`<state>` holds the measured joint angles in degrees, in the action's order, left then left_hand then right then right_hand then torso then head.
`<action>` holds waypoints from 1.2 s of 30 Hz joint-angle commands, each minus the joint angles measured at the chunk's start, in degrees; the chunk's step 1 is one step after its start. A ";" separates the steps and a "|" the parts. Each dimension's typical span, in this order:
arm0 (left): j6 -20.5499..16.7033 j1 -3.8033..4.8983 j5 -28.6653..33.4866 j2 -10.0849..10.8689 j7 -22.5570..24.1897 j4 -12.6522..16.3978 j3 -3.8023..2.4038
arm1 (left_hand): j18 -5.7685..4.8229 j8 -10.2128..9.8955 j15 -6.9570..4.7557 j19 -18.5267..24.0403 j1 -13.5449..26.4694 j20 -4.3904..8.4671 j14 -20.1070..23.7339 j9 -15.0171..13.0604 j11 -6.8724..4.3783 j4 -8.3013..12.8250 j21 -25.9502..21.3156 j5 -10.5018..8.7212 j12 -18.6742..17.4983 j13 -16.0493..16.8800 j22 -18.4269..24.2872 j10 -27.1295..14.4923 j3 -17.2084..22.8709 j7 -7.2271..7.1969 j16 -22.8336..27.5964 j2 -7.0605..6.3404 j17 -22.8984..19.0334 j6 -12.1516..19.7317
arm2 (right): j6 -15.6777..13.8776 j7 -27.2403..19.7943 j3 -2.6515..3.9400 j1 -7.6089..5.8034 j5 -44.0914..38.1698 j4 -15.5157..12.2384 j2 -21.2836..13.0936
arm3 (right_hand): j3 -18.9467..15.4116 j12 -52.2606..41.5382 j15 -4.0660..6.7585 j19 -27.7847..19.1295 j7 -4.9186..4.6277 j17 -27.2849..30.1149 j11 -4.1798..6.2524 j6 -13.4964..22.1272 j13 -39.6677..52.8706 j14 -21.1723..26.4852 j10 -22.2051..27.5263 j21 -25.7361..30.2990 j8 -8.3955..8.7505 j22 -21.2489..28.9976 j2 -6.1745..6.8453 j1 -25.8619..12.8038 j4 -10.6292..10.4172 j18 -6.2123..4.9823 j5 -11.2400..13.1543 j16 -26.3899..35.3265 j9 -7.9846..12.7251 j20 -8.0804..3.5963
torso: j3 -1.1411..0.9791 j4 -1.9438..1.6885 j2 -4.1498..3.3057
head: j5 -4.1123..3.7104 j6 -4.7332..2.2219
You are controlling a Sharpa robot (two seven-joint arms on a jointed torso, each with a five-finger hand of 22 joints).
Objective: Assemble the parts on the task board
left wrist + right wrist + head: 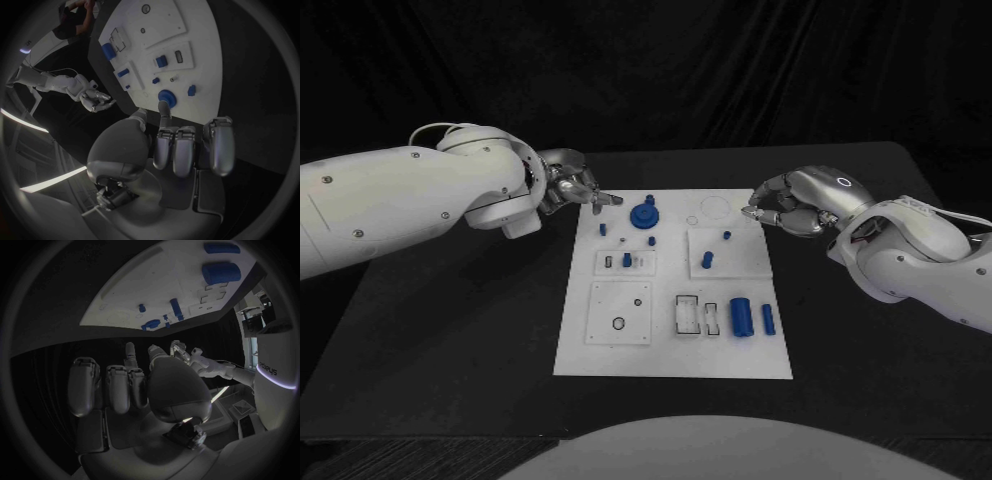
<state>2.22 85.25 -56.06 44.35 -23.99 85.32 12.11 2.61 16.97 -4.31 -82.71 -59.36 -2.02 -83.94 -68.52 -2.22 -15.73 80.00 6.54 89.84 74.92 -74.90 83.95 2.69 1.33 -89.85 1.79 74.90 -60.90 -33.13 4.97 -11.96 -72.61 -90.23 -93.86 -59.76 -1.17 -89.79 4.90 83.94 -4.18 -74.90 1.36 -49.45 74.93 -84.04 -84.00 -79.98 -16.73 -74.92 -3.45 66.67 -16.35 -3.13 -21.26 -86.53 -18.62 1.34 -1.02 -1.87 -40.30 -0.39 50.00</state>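
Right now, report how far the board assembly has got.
Looks partly done: a blue round part and several small blue pegs stand on the task board. In hand: nothing; the left hand and right hand hover at the board's far corners, holding no part. Left: two blue cylinders lie loose near the front, and several slots sit empty.

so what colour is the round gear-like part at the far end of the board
Blue. The round part on the white board shows best in the head view.
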 commanded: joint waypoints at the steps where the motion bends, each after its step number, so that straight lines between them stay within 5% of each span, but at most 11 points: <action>1: 3.39 0.37 0.05 -0.83 -0.29 -2.16 0.01 | 0.09 -0.19 -0.11 -0.28 -0.82 -0.04 -6.06 -0.32 0.08 0.22 0.37 0.40 0.16 15.08 -10.60 6.05 -0.04 0.07 -0.15 0.14 15.10 0.42 | -1.11 -0.08 0.04 0.10 -0.12 -0.17 -0.03 | 0.24 -0.21 -0.06 2.18 0.08 -9.64 -0.02 -0.44 15.07 -4.85 -6.00 -0.21 0.23 -12.10 -0.20 0.34 -0.23 0.86 -0.33 0.06 0.08 0.23 | -0.13 0.03 -0.18 | 0.06 0.00; 10: 5.44 0.08 0.05 -3.70 -0.04 -7.78 0.03 | 0.11 -0.32 -0.01 -0.25 -2.07 -0.13 -6.06 -0.73 0.20 0.54 0.28 0.99 0.16 15.08 -10.65 6.05 0.03 0.20 -0.15 0.37 15.10 1.05 | -1.00 -0.40 0.04 0.11 -0.12 -0.07 0.17 | 0.27 -0.21 -0.05 2.18 0.10 -9.60 0.00 -0.55 15.07 -4.84 -6.00 -0.21 0.24 -12.10 -0.16 0.48 -0.13 0.86 -0.58 0.08 0.08 0.23 | -0.02 -0.01 -0.13 | -0.04 0.00; 24: 6.84 -2.15 -2.82 -6.46 0.73 -12.55 0.04 | 0.20 -0.67 0.26 0.08 -1.80 -0.35 -6.06 -1.01 0.53 -0.29 -0.20 -0.38 0.16 15.08 -10.58 6.05 -0.71 0.56 -0.15 0.55 15.10 1.77 | -0.96 -0.52 0.04 0.12 -0.12 0.09 0.40 | 0.32 -0.21 -0.04 2.18 0.11 -9.57 0.01 -0.62 15.07 -4.84 -6.00 -0.20 0.27 -12.10 -0.13 0.68 -0.06 0.86 -0.88 0.10 0.10 0.22 | 0.57 0.24 -0.46 | 0.59 0.00; 36: 6.52 -4.15 -5.30 -7.25 1.19 -14.45 0.04 | 0.25 -1.43 0.51 0.24 -1.05 -0.58 -6.06 -0.71 0.80 -0.81 -0.45 -1.34 0.16 15.08 -10.60 6.05 -1.53 0.86 -0.15 0.94 15.10 2.24 | -1.01 -0.53 0.04 0.13 -0.12 0.04 0.20 | 0.34 -0.21 -0.04 2.12 0.11 -9.48 0.01 -0.66 15.07 -4.82 -6.00 -0.04 0.28 -12.05 -0.11 0.76 -0.05 0.82 -1.01 0.16 0.11 0.22 | 0.55 0.15 -0.35 | 0.46 0.00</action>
<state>8.27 81.32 -59.79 37.30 -23.92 71.07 12.20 2.61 15.80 -4.30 -82.52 -60.61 -2.29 -83.94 -69.32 -1.82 -16.61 79.72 5.38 89.84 74.92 -74.94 83.93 1.49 2.16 -89.85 2.51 74.94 -58.84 -33.28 4.54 -11.96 -72.60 -90.23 -93.74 -59.47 -1.17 -89.79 4.90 83.94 -3.98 -74.90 1.36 -49.65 74.91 -84.04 -84.00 -79.98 -16.73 -74.91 -3.68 66.90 -16.35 -3.13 -21.94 -86.53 -18.58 1.34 -0.52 -1.71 -40.69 -0.02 50.00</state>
